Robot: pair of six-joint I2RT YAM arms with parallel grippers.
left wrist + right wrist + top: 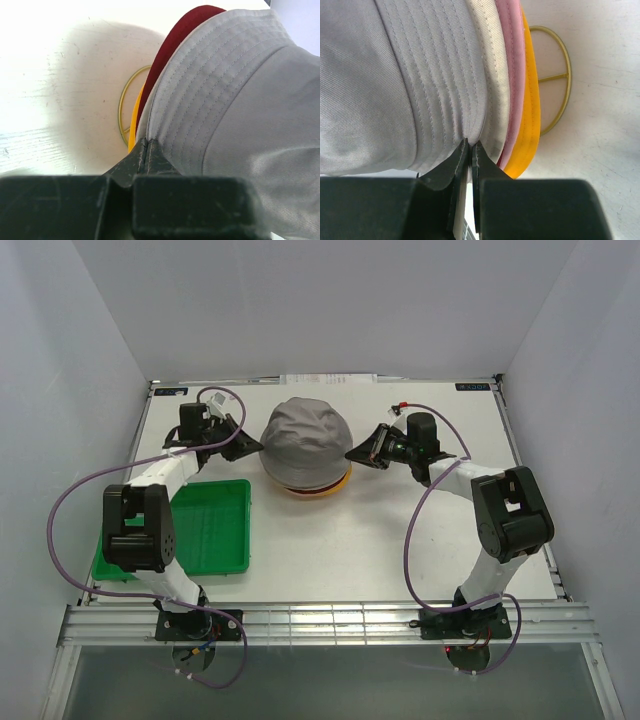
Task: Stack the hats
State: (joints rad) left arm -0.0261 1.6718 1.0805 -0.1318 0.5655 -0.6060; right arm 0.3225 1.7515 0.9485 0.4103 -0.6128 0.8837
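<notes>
Soft fabric bucket hats point(306, 445), stacked with the grey one uppermost, sit on the white surface point(400, 540) directly between the left claw point(252, 448) and right claw point(352, 454), each pressed together with its tip at the brim, neither arm nearer

grey hat point(305, 437) domed atop stack; cream hat point(492, 85), pink hat point(512, 75), dark red hat point(175, 45), yellow-orange hat point(530, 115) brims peeking beneath.

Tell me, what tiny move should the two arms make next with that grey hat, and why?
Probably open both jaws and draw back. The grey fabric bucket hat already caps the pile of other fabric hats, and each arm's jaws are closed at its brim edge, so letting go seems all that remains.
</notes>
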